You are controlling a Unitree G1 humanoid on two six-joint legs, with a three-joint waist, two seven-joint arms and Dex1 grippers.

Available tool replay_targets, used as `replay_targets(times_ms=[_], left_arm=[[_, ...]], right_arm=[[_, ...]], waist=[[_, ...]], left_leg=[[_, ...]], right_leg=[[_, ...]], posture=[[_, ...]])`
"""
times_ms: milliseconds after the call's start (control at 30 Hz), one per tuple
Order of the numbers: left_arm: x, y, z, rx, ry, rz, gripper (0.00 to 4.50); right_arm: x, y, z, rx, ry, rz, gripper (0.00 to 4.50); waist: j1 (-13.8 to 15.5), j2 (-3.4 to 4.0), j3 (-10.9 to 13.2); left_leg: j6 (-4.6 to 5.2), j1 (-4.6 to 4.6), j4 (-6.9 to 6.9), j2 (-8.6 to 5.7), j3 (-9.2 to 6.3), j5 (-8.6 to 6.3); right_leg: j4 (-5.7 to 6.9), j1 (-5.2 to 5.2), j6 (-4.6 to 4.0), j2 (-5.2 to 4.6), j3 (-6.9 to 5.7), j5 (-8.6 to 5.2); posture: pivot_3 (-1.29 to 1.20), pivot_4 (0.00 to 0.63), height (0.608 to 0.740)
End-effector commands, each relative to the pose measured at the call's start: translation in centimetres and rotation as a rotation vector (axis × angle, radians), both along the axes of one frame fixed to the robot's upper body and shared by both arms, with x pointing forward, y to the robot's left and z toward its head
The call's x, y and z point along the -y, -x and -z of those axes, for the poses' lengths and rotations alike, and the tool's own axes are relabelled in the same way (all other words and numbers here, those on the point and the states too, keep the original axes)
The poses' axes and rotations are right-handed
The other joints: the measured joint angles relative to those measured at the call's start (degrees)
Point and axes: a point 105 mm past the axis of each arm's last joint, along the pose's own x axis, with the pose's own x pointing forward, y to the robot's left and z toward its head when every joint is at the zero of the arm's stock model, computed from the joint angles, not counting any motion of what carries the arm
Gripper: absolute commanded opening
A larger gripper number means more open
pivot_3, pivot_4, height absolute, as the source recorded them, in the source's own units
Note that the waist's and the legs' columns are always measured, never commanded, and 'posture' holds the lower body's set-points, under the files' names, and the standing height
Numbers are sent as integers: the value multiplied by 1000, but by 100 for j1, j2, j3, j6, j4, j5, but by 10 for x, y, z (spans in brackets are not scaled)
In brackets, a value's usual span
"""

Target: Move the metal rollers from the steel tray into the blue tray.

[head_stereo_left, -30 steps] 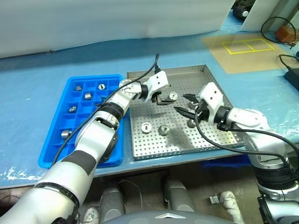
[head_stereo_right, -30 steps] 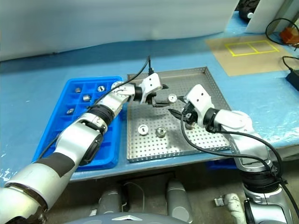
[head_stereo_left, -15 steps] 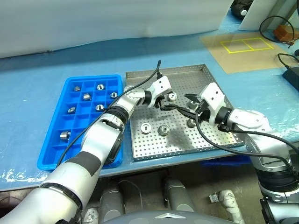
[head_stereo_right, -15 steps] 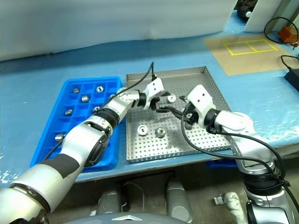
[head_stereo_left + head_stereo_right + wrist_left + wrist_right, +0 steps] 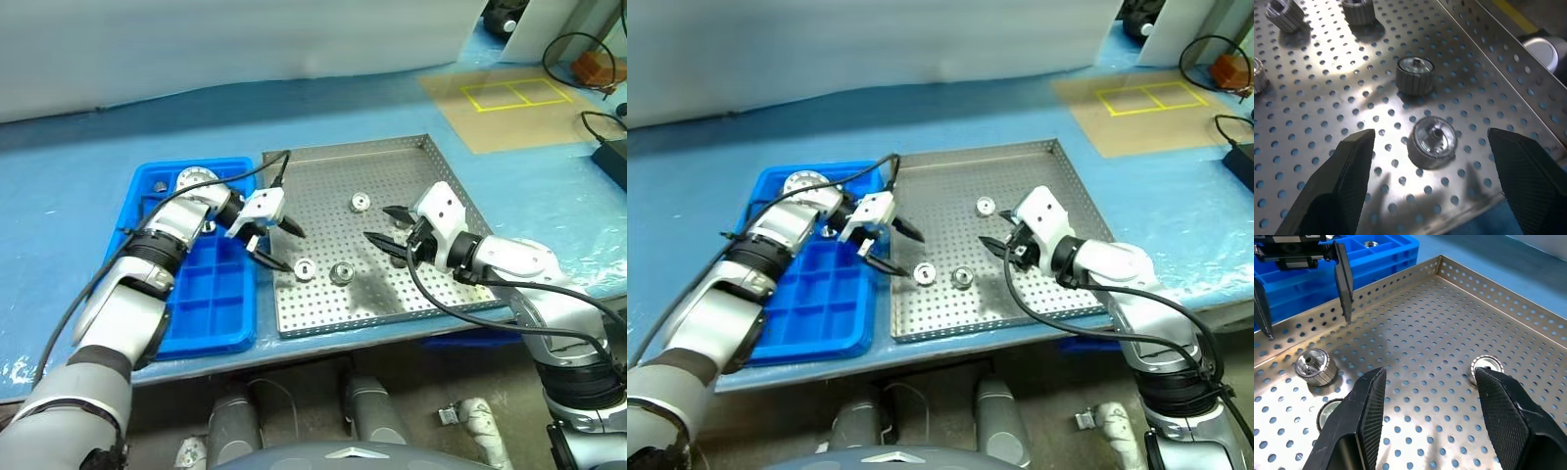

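l gripper (image 5: pixel 277 245) hangs over the steel tray's (image 5: pixel 411 152) left edge, jaws apart w/ nothing between them. in its wrist view a roller (image 5: pixel 1432 141) lies on the perforated floor just ahead of the fingers, so it looks lined up for the next pick. r gripper (image 5: pixel 384 227) hovers mid-tray, jaws apart and empty too, prob. holding off so the arms don't clash. rollers left in the steel tray: two close together near the front (image 5: pixel 305 268) (image 5: pixel 343 271), one further back (image 5: pixel 360 203), plus two more by the r gripper, half hidden. blue tray (image 5: pixel 211 328) sits just left of the steel tray on the surface; a few rollers show in its far cells, the arm covers the rest.

vs 1 s ago: l gripper was deep in the tray near the back roller, close to the r gripper; it has since swung left to the tray edge. r gripper hasn't shifted.
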Motion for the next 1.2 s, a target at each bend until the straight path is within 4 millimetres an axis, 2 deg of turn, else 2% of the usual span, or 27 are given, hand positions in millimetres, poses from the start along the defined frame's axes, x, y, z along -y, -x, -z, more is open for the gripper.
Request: replay_targets(times_ms=[33, 133, 300, 567, 867, 967, 1033, 1200], left_arm=[[11, 11, -3, 15, 1, 73, 3863], [17, 16, 1, 14, -1, 100, 3863], [29, 14, 14, 41, -23, 88, 3863], [27, 5, 38, 96, -128, 73, 3863], [27, -4, 45, 144, -157, 48, 3863], [27, -4, 46, 151, -154, 55, 3338], [28, -5, 46, 143, -149, 36, 2719], [27, -1, 46, 140, -149, 64, 2719]], right_arm=[[-7, -1, -11, 51, -10, -34, 2959], [-9, -1, -10, 51, -10, -36, 2959], [-8, 2, -7, 45, -9, -28, 2959], [-5, 6, -4, 39, -12, -4, 2959], [-4, 6, -4, 43, -17, 8, 2959], [-4, 5, -4, 45, -17, 9, 2959], [-4, 5, -5, 45, -17, 8, 2959], [-4, 4, -7, 48, -16, 3, 2959]], waist=[[29, 0, 0], [32, 0, 0], [11, 0, 0], [-14, 0, 0], [-88, 1, -3], [-99, 1, -4], [-103, 1, -4], [-109, 1, -4]], left_leg=[[0, 3, 0, -1, 1, 0], [-1, 7, 0, 0, 4, 0], [-2, 17, -2, 3, 11, 1], [-2, 35, -8, 4, 32, 0], [-1, 53, -11, 2, 53, -1], [1, 52, -8, -3, 53, -2], [4, 52, -6, -5, 55, -4], [4, 52, -6, -6, 55, -4]], right_leg=[[0, 3, 0, -2, 0, 0], [0, 8, 0, -2, 2, 0], [1, 9, 0, 1, 12, 0], [1, 9, 1, 5, 33, 0], [2, 11, 3, 6, 53, -1], [0, 14, 3, 4, 57, -1], [0, 15, 3, 4, 61, -1], [0, 15, 4, 4, 63, -1]], posture=[[-570, 150, 740], [-576, 150, 740], [-597, 150, 740], [-620, 150, 740], [-619, 150, 740], [-618, 150, 740], [-618, 150, 740], [-613, 150, 740]])
